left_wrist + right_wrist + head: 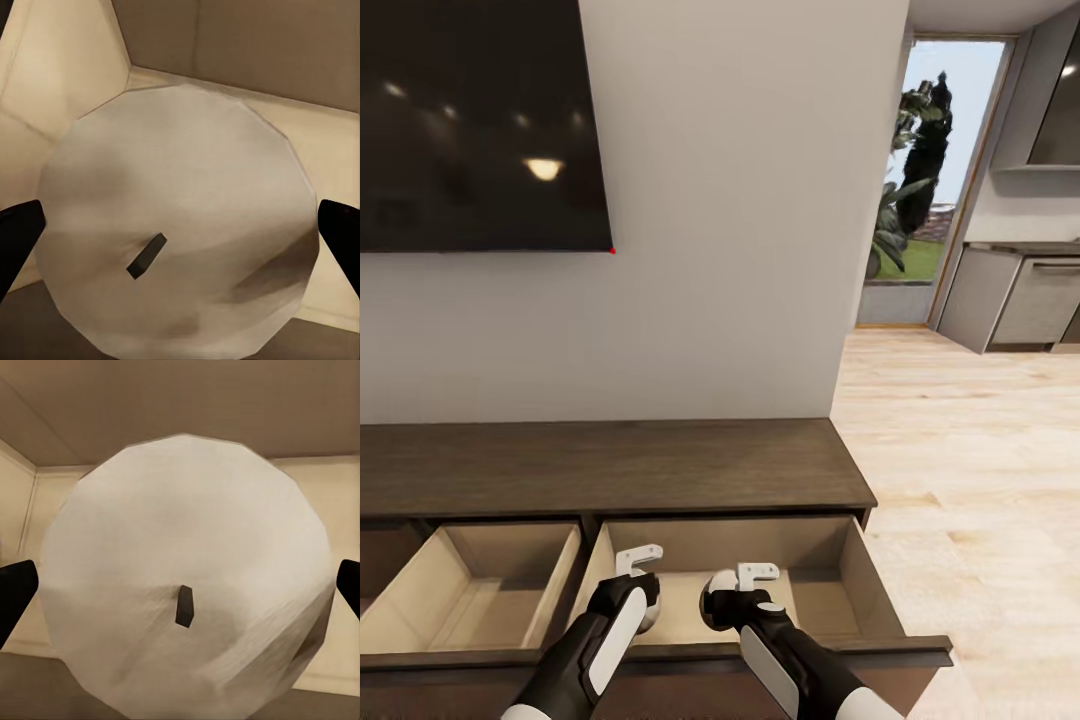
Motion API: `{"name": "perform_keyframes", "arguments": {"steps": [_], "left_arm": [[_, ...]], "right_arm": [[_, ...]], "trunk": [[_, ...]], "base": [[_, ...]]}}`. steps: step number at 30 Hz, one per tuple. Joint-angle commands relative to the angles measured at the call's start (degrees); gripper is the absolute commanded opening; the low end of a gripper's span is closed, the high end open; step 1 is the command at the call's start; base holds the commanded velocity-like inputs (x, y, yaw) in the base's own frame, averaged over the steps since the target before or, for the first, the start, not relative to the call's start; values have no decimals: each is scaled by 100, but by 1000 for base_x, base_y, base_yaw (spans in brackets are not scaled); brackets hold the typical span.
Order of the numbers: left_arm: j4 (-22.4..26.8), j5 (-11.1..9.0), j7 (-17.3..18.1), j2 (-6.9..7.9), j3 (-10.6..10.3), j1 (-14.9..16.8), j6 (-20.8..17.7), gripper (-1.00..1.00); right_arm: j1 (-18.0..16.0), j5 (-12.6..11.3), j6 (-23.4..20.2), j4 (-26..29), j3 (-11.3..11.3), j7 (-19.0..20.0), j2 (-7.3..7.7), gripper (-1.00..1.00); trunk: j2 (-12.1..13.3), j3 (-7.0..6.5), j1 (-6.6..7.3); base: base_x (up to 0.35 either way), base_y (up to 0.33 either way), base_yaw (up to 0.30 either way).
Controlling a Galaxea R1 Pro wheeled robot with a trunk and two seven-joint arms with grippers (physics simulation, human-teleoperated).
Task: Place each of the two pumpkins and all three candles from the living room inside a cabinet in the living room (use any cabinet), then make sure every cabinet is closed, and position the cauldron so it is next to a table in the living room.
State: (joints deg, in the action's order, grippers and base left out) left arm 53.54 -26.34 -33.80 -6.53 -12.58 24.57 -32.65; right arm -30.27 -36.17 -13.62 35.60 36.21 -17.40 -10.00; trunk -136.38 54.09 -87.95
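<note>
The long dark brown cabinet [610,465] stands against the wall with two pale beige drawers pulled out. Both my grippers hang over the right drawer [830,570]. My left gripper [643,606] is shut on a whitish candle [180,172] with a dark wick, its black fingertips [16,240] pressed on either side, above the drawer's floor. Beside it, my right gripper [720,603] is shut on a second candle [187,532] in the same way, with its fingertips [15,592] at the candle's edges. The left drawer [490,590] has nothing in it.
A big dark TV [470,120] hangs on the wall above the cabinet. Pale wood floor [960,480] stretches to the right toward a glass door [930,180] with plants outside and grey kitchen cupboards [1020,300].
</note>
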Motion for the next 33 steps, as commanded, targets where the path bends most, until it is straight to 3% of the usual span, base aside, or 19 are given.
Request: {"name": "perform_keyframes", "arguments": {"steps": [1, 8, 33], "left_arm": [[7, -55, -57, 3, -16, 4, -4, -100], [7, -54, -57, 3, -16, 4, -4, -100], [7, -56, -57, 3, -16, 4, -13, -100]], "right_arm": [[-6, -22, -17, 8, 17, -44, 0, -100], [-6, -22, -12, 8, 17, -44, 0, -100], [-6, -22, -9, 8, 17, -44, 0, -100]], "trunk": [[-44, 24, -21], [-325, 150, -175], [-325, 150, -175]], "base": [[0, 0, 0], [0, 0, 0], [19, 10, 0]]}}
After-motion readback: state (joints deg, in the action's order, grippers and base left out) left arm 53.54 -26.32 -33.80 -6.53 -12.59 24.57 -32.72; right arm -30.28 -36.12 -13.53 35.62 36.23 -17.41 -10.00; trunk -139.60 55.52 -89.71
